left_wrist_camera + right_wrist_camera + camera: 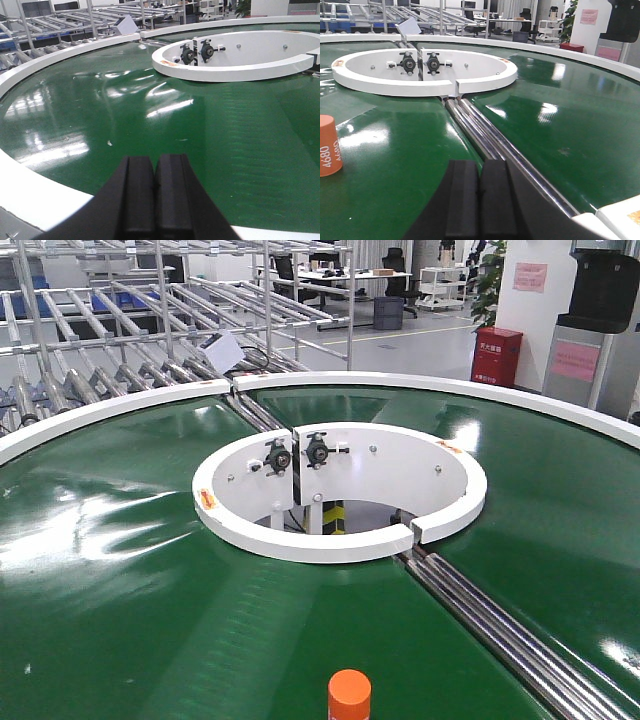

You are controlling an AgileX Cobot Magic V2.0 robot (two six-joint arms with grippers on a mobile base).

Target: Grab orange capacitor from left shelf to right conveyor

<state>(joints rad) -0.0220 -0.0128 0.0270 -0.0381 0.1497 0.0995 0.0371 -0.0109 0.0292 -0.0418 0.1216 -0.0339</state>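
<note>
Your right gripper (481, 200) and left gripper (154, 197) both sit with pads pressed together, holding nothing. The orange capacitor (349, 695), marked 4680, stands upright on the left conveyor, at its near edge; beyond lies the white hub (340, 540).

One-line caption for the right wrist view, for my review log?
Orange capacitor stands upright on the green conveyor, left of the shut, empty right gripper.
</note>
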